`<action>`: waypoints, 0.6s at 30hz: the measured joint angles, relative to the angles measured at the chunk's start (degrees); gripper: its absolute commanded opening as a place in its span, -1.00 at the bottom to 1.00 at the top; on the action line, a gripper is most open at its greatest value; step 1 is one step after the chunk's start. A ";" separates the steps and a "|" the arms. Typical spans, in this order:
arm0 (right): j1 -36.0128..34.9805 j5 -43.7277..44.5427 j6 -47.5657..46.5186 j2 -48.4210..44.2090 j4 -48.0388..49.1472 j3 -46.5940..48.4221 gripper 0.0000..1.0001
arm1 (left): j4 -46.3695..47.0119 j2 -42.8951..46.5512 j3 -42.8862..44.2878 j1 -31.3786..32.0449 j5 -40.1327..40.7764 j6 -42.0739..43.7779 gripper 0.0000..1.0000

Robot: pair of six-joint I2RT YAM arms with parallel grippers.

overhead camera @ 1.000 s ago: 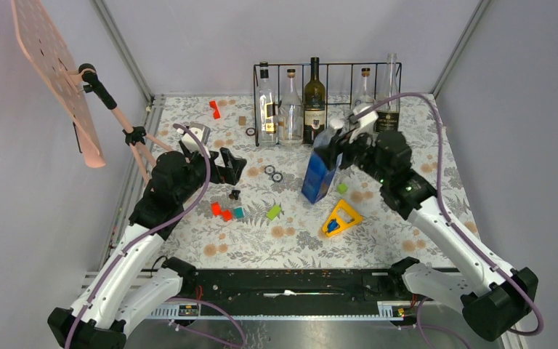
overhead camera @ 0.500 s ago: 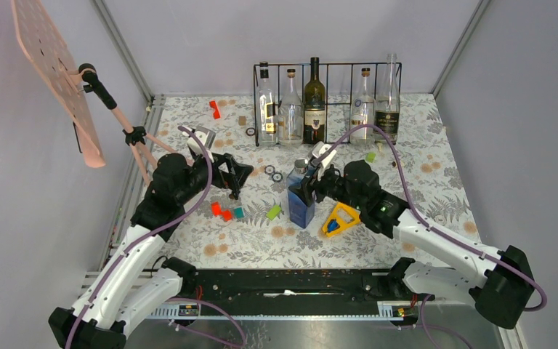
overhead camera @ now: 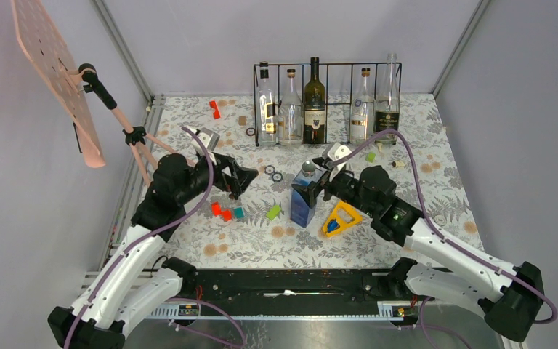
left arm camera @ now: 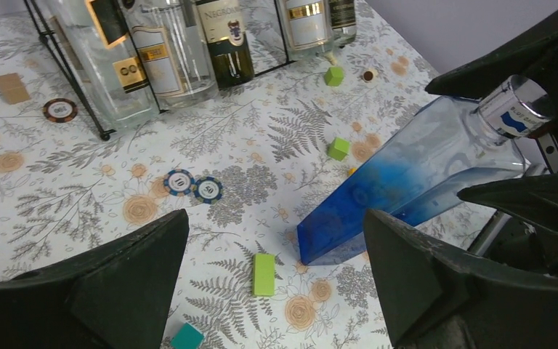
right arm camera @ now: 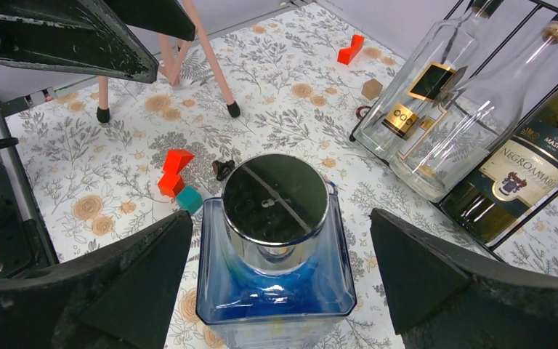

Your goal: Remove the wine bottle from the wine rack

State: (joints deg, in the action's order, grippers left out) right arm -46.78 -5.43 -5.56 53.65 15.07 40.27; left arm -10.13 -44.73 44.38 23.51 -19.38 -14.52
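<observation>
Overhead first: the blue bottle (overhead camera: 303,202) stands on the table (overhead camera: 421,156) at centre frame, well apart from the wine rack (overhead camera: 349,65) at upper centre. The right gripper (overhead camera: 318,182) sits at its neck. The left gripper (overhead camera: 236,177), left of centre, holds nothing.

Left wrist view: jaws wide, the blue bottle (left arm camera: 407,182) at right.

Right wrist view: jaws spread wide either side of the cap (right arm camera: 275,193), clear of it.

Risk noted: a skewed withdrawal would clip the cap and topple this tall, narrow bottle.
</observation>
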 measured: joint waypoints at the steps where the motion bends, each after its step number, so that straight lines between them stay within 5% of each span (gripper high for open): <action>1: 0.00 0.02 0.04 -0.33 -0.42 0.00 0.99 | 0.11 0.02 0.00 0.24 -0.31 0.00 0.97; 8: -0.02 -0.26 2.19 -4.85 -8.33 3.58 0.99 | 1.07 1.75 -0.44 5.44 -1.49 1.29 0.98; 18: -0.09 6.01 11.87 -4.13 -23.89 25.16 0.98 | 3.43 3.56 -1.84 20.06 4.11 2.75 0.98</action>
State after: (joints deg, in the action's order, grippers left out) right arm -46.87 0.58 6.31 49.52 -8.82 65.43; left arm -6.70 -41.17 42.54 43.57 -15.27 -11.77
